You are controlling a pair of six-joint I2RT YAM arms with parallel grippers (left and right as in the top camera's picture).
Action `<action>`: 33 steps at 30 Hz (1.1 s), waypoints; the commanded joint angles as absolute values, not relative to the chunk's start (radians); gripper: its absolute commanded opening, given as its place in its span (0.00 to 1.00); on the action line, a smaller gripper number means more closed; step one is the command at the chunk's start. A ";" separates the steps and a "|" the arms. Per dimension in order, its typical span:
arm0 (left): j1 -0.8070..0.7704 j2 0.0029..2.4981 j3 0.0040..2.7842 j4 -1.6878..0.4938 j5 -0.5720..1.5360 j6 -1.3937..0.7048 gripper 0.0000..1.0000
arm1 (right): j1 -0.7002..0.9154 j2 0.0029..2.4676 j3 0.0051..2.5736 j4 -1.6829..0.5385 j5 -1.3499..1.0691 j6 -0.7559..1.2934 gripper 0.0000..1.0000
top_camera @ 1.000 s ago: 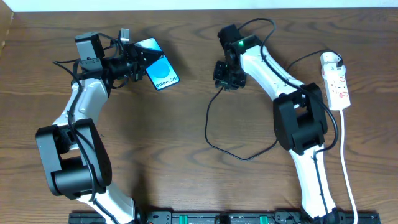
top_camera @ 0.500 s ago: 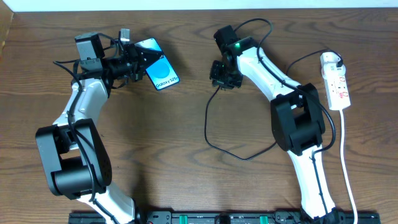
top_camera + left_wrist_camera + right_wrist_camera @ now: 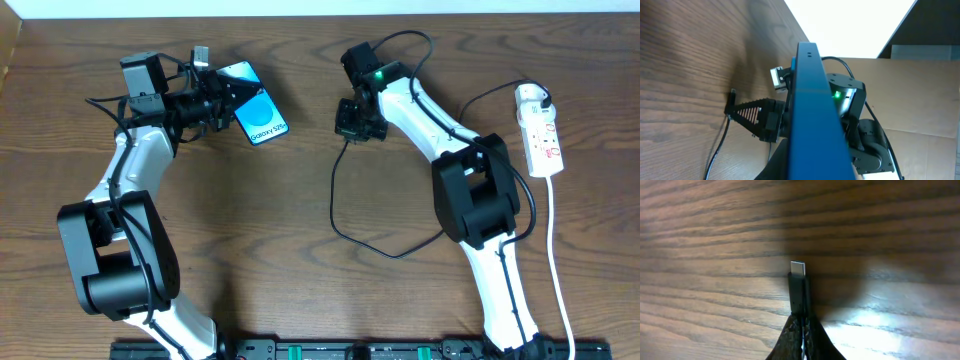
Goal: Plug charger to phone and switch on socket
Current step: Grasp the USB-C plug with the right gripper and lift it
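The left pincer [image 3: 228, 98] is closed on the left edge of the phone [image 3: 258, 112] and holds it tilted up off the counter [image 3: 250, 250], blue screen facing up and to the right. In the left wrist view the phone [image 3: 815, 115] shows edge-on as a blue band up the middle of the picture. Its long axis runs from the far side of the counter toward the near right, with the small text at the nearer end. I cannot tell which short end has the port.

To the right of the phone, apart from it, the right pincer [image 3: 352, 125] is pinched shut on the charger [image 3: 335, 200] just behind its tip [image 3: 798, 271]. The metal tip sticks out past the closed fingers. Only wood grain lies ahead of it in the right wrist view, so it does not appear to be aimed at the phone yet. From the pincer the cable drops in a loose loop on the counter, then climbs under the right arm toward the socket [image 3: 541, 132].

The socket lies at the far right, well apart from both pincers, its long axis running away from the robot. Its switch is too small to read.

The coming move looks to be the right arm's: the phone lies to the left of the tip, so the tip must travel left and line up with the phone's long axis at a short end.
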State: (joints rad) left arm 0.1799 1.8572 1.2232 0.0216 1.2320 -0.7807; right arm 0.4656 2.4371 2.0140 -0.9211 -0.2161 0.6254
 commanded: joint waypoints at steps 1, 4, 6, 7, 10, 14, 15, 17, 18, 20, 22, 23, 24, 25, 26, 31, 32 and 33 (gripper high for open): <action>0.178 1.859 1.234 0.023 1.264 -0.764 0.07 | 0.492 2.503 2.002 -0.908 -0.244 0.370 0.01; 0.178 1.859 1.234 0.023 1.264 -0.764 0.07 | 0.485 2.481 2.005 -0.924 -0.327 0.282 0.01; 0.178 1.859 1.234 0.023 1.264 -0.764 0.07 | 0.469 2.460 2.005 -0.919 -0.436 0.234 0.01; 0.178 1.859 1.234 0.023 1.264 -0.764 0.07 | 0.460 2.451 2.005 -0.908 -0.516 0.173 0.01; 0.178 1.859 1.234 0.023 1.264 -0.764 0.07 | 0.426 2.409 2.005 -0.897 -0.685 0.078 0.01; 0.178 1.859 1.234 0.023 1.272 -0.765 0.07 | 0.377 2.351 2.005 -0.923 -0.843 -0.038 0.01; 0.178 1.859 1.234 0.023 1.273 -0.769 0.07 | 0.366 2.337 2.005 -0.937 -0.885 -0.070 0.01; 0.178 1.858 1.235 0.028 1.276 -0.785 0.07 | 0.344 2.311 2.005 -0.968 -0.942 -0.113 0.01; 0.178 1.858 1.234 0.037 1.285 -0.791 0.07 | 0.334 2.299 2.005 -0.987 -0.966 -0.132 0.01; 0.178 1.857 1.234 0.077 1.310 -0.822 0.07 | 0.316 2.275 2.005 -1.024 -1.009 -0.173 0.01; 0.178 1.856 1.235 0.139 1.341 -0.861 0.07 | 0.303 2.252 2.005 -1.061 -1.036 -0.215 0.01; 0.178 1.855 1.235 0.181 1.360 -0.885 0.07 | 0.299 2.238 2.005 -1.081 -1.039 -0.237 0.01; 0.178 1.855 1.235 0.224 1.375 -0.915 0.07 | 0.297 2.224 2.005 -1.102 -1.039 -0.261 0.01; 0.178 1.855 1.235 0.271 1.387 -0.951 0.07 | 0.295 2.211 2.005 -1.121 -1.039 -0.282 0.01; 0.178 1.855 1.235 0.318 1.399 -0.988 0.07 | 0.295 2.197 2.005 -1.138 -1.039 -0.295 0.01; 0.178 1.855 1.235 0.540 1.417 -1.170 0.07 | 0.308 2.144 2.005 -1.192 -1.039 -0.304 0.01; 0.178 1.855 1.235 0.582 1.415 -1.203 0.07 | 0.313 2.138 2.005 -1.195 -1.039 -0.303 0.01; 0.178 1.855 1.235 0.616 1.413 -1.236 0.07 | 0.320 2.135 2.005 -1.195 -1.039 -0.299 0.01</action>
State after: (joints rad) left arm 0.1795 1.8572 1.2198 0.5484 1.3682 -1.0763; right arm 0.2993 2.1700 2.0071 -1.1912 -1.0004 -0.2596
